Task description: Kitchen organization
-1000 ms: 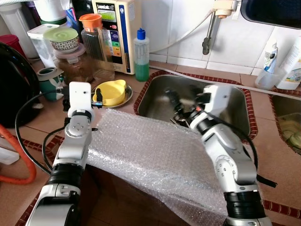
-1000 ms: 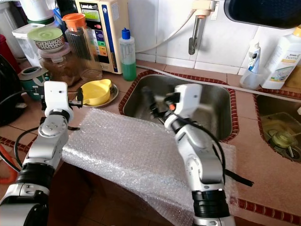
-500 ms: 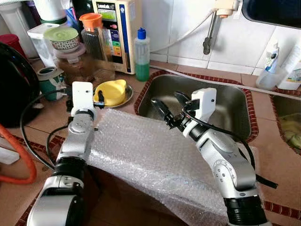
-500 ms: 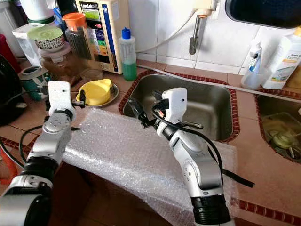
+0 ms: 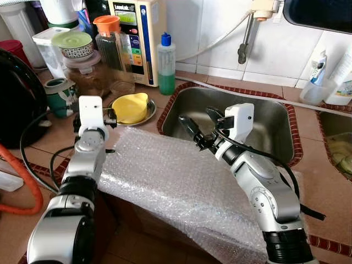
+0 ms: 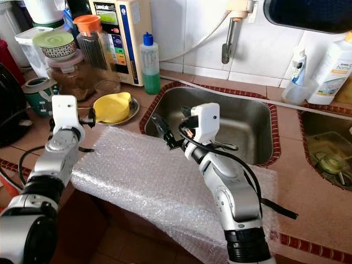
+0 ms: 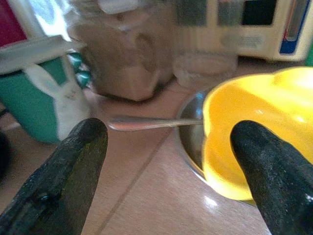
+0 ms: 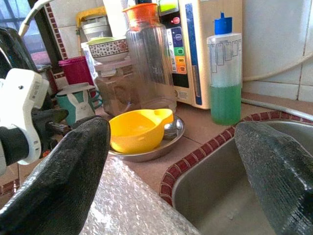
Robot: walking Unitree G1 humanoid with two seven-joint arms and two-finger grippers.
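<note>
Bubble wrap [image 5: 176, 181] flat on bench [image 5: 44, 137]; right claw [image 5: 199, 125] above its sink-side edge, left claw [image 7: 166, 161] nr yellow bowl [image 5: 131, 105]; both wide open, empty.

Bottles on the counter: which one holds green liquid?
The blue-capped bottle standing between the cream appliance and the sink. Its lower half is green. The bottles right of the sink are white.

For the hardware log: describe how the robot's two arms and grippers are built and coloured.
Both arms are silver metal segments with black ribbed bands at the joints. Each wrist carries a white rectangular block. The left gripper and right gripper each have two long, matte black, textured fingers. Black cables loop loosely beside each arm, and small red and orange wiring shows at the right wrist.
</note>
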